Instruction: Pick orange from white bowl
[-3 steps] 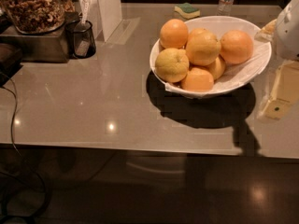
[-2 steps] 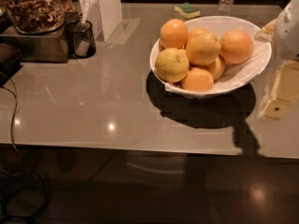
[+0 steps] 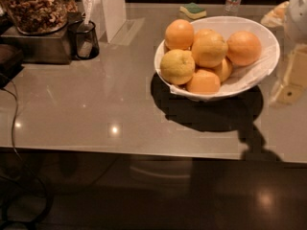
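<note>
Gripper [image 3: 291, 83], just right of the white bowl [image 3: 273, 51], cut off by the right edge; a lower fruit [image 3: 223, 71] mostly hidden among the others.

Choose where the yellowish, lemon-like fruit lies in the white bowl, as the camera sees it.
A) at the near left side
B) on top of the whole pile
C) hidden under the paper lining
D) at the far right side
A: the yellowish fruit sits at the near left of the pile, close to the rim of the white bowl; the end effector is outside the bowl, at the right edge of the view.
</note>
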### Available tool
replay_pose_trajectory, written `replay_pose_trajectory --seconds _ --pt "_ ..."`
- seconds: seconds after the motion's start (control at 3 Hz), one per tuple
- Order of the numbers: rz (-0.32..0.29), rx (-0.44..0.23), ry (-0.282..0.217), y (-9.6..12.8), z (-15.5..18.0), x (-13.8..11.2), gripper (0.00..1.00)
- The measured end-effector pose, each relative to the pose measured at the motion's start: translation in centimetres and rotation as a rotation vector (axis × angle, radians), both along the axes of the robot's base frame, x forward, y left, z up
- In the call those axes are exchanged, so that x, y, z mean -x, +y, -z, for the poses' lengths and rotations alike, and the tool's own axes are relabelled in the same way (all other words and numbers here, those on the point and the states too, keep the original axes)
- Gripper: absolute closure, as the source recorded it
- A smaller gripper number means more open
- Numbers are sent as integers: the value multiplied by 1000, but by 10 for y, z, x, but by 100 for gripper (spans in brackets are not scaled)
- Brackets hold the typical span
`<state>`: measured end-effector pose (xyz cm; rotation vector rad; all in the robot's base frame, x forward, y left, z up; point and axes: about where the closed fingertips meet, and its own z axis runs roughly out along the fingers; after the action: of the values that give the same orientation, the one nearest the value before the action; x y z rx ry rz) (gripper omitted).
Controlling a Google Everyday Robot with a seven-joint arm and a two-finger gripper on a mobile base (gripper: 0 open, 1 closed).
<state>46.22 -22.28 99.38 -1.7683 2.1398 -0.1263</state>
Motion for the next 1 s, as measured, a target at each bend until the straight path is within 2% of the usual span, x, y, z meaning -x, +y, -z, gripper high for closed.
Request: replay_pose_trajectory --seconds 0.33,0.67,1.0 --pt "-22 -71 -33 -13 -17 -69 0" --pt "-22 -71 -33 -13 -17 -69 0" --pt "-22 -71 -33 -13 -17 -69 19"
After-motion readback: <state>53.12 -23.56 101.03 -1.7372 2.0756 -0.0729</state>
